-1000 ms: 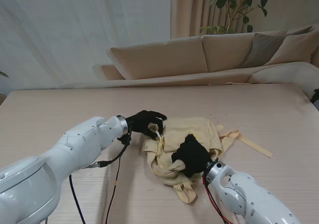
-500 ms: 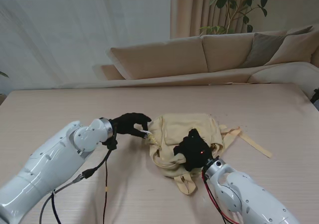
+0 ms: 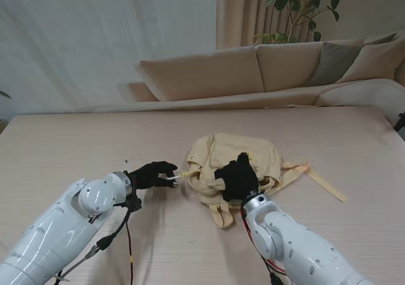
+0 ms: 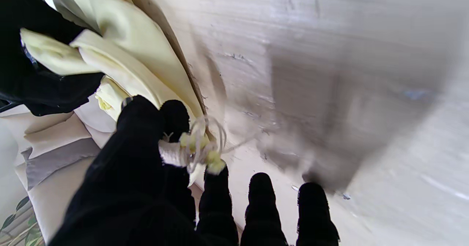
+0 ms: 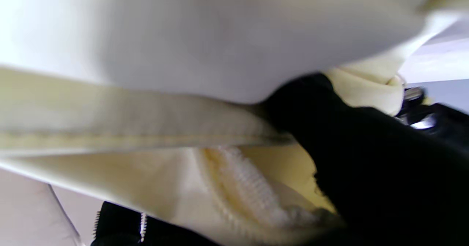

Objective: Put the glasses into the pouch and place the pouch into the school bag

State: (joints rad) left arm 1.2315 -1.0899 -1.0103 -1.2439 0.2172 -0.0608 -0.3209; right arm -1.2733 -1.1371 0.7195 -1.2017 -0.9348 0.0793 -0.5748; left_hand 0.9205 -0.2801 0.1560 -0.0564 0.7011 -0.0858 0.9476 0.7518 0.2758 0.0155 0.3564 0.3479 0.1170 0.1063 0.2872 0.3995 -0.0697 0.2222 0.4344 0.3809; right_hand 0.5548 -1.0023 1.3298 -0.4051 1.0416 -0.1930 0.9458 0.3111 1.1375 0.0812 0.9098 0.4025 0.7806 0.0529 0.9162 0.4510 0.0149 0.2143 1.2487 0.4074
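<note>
We see the pale yellow school bag [image 3: 235, 160] lying slumped near the middle of the table [image 3: 76, 139], well in from every edge, with one of its straps [image 3: 321, 180] trailing flat toward the table's right edge. Our left hand [image 3: 150, 174], in a black glove, sits just left of the bag with the thumb and forefinger pinched on a small pale zipper pull [image 3: 184, 173], which stretches taut between the fingertips and the bag's left corner. In the left wrist view the same pinch shows close up: the left hand [image 4: 154, 172] holds a white tab with a tangle of thin cord and yellow bits [image 4: 199, 149] against the thumb, while the other three fingers [image 4: 262, 202] stand straight and apart, touching nothing. Our right hand [image 3: 238, 177], also gloved in black, is closed on the bag's near side, fingers buried in the folded fabric by the loop of a handle [image 3: 204, 185]. The right wrist view is blurred, yet it shows the right hand [image 5: 370, 172] gripping cream cloth beside a run of white zipper teeth [image 5: 245, 187]. We cannot see the glasses or the pouch in any view; whether they lie inside the bag we cannot tell. Beyond the table's far edge stands a beige sofa [image 3: 266, 69].
</note>
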